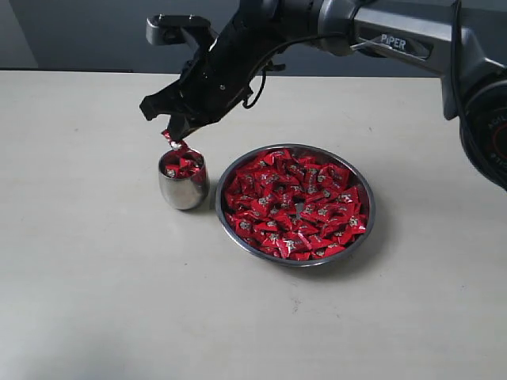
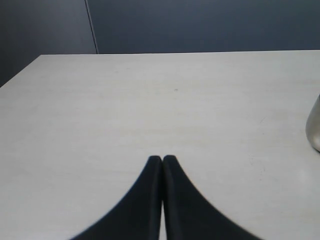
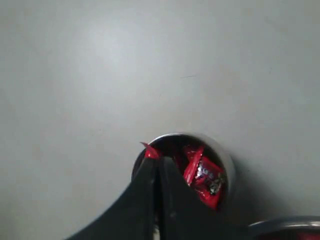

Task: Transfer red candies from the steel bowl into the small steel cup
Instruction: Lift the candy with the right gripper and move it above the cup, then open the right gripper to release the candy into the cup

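My right gripper (image 1: pixel 176 131) hangs just above the small steel cup (image 1: pixel 183 190), shut on one red candy (image 1: pixel 173 140) that dangles from its tips over the cup's mouth. A few red candies (image 1: pixel 182 165) lie inside the cup. The steel bowl (image 1: pixel 369 207) stands right of the cup, packed with red candies (image 1: pixel 295 207). In the right wrist view the gripper (image 3: pixel 159 161) pinches a red wrapper (image 3: pixel 150 151) over the cup (image 3: pixel 222 152). The left gripper (image 2: pixel 162 158) is shut and empty above bare table, with the cup's side (image 2: pixel 315 127) at that view's edge.
The pale table (image 1: pixel 95 277) stretches wide on all sides of the cup and bowl. A dark wall (image 1: pixel 71 32) runs behind its far edge. The right arm (image 1: pixel 396 39) reaches in from the upper right, over the bowl's far side.
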`<action>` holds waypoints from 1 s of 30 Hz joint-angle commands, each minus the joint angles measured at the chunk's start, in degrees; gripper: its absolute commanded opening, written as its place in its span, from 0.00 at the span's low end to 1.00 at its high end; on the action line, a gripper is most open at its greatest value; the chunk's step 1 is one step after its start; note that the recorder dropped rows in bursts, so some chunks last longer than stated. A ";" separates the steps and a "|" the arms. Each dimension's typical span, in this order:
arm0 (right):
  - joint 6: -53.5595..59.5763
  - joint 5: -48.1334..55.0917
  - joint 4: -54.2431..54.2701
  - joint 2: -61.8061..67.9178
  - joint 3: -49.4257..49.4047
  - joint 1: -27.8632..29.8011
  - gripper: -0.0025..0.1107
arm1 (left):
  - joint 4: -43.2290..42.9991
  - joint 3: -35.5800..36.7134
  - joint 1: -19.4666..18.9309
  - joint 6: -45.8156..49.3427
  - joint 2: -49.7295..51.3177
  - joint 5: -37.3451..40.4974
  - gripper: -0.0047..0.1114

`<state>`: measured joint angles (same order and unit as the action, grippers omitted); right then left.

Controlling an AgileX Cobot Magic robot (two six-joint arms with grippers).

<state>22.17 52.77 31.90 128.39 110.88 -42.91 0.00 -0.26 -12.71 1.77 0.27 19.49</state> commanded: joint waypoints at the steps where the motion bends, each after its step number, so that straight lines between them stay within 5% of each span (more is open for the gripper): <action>1: -1.48 0.97 -4.28 0.48 0.86 -0.19 0.01 | 0.35 0.26 0.27 -0.08 -0.27 -0.58 0.04; 30: -1.59 -0.95 -8.04 3.02 0.86 -1.73 0.01 | 0.35 0.26 0.27 -0.08 -0.27 -0.58 0.04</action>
<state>20.57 52.46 25.26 131.45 111.45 -44.76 0.00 -0.26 -12.71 1.77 0.27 19.49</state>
